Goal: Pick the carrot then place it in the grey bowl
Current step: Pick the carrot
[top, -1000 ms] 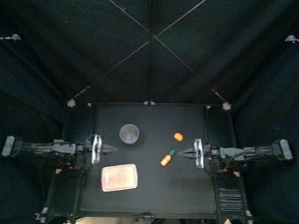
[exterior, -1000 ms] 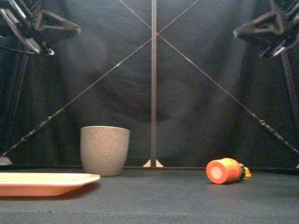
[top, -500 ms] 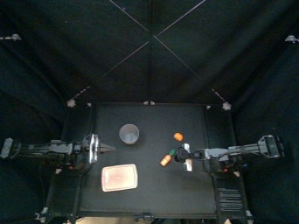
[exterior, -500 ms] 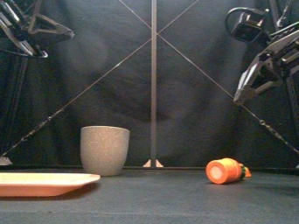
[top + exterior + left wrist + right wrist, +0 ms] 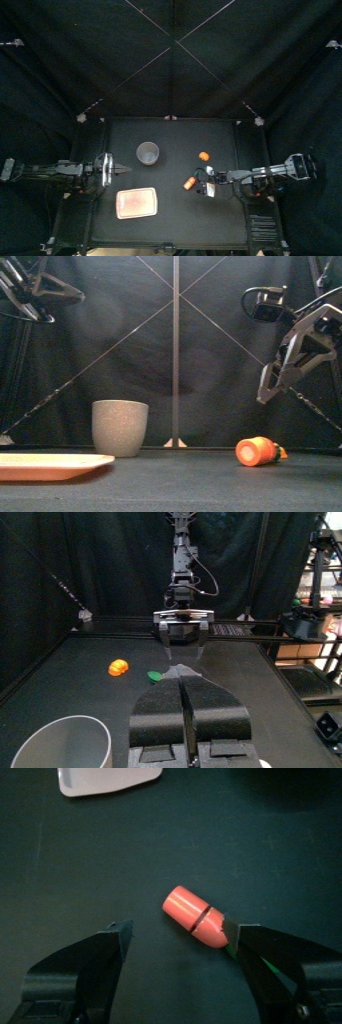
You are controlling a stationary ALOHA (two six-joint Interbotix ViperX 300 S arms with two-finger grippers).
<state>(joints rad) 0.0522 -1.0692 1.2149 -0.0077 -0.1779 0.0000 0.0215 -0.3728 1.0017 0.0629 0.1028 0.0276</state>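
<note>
Two jaws of the right gripper [image 5: 183, 934] stand spread wide, one on each side of the carrot [image 5: 198, 916]. The carrot lies flat on the table, to the right of the grey bowl [image 5: 148, 152] and nearer the front edge, well apart from it. It lies at a slant between the jaws. The spread looks chosen to straddle it, so that a straight descent and a squeeze would catch it; nothing is gripped yet. The grey bowl stands upright with its mouth open to the top, ready to take a drop from above. A small orange toy [image 5: 205, 156] sits to the right of the bowl, behind the carrot, and seems no part of the job. The pink tray [image 5: 136, 203] lies in front of the bowl. The left gripper [image 5: 187, 677] rests to the left of the bowl, jaws pressed together and empty, likely parked to keep the way clear. No brand, label or writing can be read on the carrot, bowl or tray.
</note>
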